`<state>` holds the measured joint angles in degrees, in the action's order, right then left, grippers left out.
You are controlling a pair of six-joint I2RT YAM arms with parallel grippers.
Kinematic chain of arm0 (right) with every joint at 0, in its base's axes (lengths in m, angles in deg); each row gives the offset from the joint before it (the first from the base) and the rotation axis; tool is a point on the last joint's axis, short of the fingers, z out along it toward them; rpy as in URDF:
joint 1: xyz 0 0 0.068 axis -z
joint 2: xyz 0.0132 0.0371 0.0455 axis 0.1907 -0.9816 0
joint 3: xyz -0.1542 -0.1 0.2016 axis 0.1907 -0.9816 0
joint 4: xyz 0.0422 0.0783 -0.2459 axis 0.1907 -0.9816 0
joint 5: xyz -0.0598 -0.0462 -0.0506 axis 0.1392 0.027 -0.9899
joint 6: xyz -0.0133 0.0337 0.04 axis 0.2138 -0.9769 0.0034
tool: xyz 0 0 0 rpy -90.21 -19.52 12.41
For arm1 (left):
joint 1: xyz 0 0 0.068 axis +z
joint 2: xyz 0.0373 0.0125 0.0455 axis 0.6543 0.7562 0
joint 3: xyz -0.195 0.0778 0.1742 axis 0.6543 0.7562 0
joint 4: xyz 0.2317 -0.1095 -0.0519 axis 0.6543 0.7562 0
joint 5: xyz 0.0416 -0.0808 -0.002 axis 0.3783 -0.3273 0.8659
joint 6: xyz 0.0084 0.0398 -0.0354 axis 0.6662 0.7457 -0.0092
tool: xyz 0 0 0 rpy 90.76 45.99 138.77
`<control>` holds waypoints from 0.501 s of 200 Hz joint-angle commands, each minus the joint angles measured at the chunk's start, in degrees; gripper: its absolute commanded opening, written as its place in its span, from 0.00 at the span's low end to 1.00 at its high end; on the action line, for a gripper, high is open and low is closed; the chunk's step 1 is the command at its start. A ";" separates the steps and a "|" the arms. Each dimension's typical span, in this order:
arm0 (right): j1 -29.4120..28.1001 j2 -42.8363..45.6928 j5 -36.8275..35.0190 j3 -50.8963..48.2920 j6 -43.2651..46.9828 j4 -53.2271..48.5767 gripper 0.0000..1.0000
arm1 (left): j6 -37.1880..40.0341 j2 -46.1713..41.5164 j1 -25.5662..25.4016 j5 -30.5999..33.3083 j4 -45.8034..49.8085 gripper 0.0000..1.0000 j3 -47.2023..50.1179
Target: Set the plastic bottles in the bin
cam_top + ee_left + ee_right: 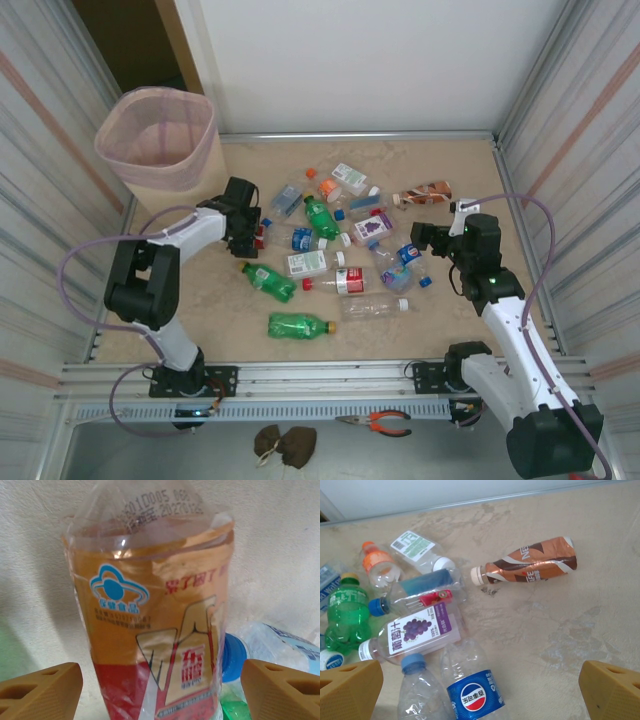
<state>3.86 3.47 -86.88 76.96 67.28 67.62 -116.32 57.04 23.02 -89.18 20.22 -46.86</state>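
Orange-and-red label up close: a bottle sits between the fingers of the left gripper, which are spread wide on either side and, as far as I can see, grip nothing. It lies at the left edge of the bottles scattered on the table, with the bin beyond in the far-left corner. My call: centre it and close gently on the labelled body, since thin plastic will buckle. Then lift clear of the blue cap alongside. Over the pile's other side, the right gripper hangs wide open, empty. Cap and base are cut off up close. From above the gripper covers the bottle, and the bin's inside is hard to read.
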 commanded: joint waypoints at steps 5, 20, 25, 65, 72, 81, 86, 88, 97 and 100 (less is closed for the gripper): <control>-0.29 0.51 0.22 -0.13 0.46 0.29 0.99 | -2.22 1.82 0.93 -0.64 -0.32 0.83 -2.08; -0.33 0.53 0.14 -0.22 0.46 0.38 0.99 | -2.33 2.86 1.25 -1.24 -0.25 0.82 -2.61; -0.33 0.53 0.12 -0.22 0.46 0.36 0.99 | -2.32 3.03 1.27 -1.34 -0.17 0.81 -2.75; -0.33 0.62 -0.16 -0.49 0.46 0.36 0.99 | -2.35 3.11 1.42 -1.44 0.09 0.72 -3.07; -0.32 0.71 -0.11 -0.44 0.50 0.36 0.99 | -2.33 2.81 1.43 -1.47 0.27 0.70 -3.07; -0.33 0.70 -0.09 -0.38 0.54 0.42 0.99 | -2.23 2.17 1.46 -1.61 0.27 0.68 -2.98; -0.38 0.79 -0.17 -0.39 0.50 0.40 0.99 | -2.10 1.62 1.45 -1.62 0.35 0.67 -2.90; -0.39 0.80 -0.22 -0.35 0.49 0.37 0.99 | -1.98 1.39 1.42 -1.62 0.36 0.66 -2.92; -0.34 0.95 -0.16 -0.40 0.54 0.36 0.99 | -1.72 0.32 1.46 -1.51 0.61 0.66 -2.86; -0.33 0.97 -0.11 -0.39 0.50 0.36 0.99 | -1.64 0.00 1.46 -1.51 0.74 0.65 -2.81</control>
<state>3.86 3.45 -86.92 76.94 67.28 67.62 -117.82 60.02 24.05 -90.84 19.34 -48.54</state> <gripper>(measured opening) 0.992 0.666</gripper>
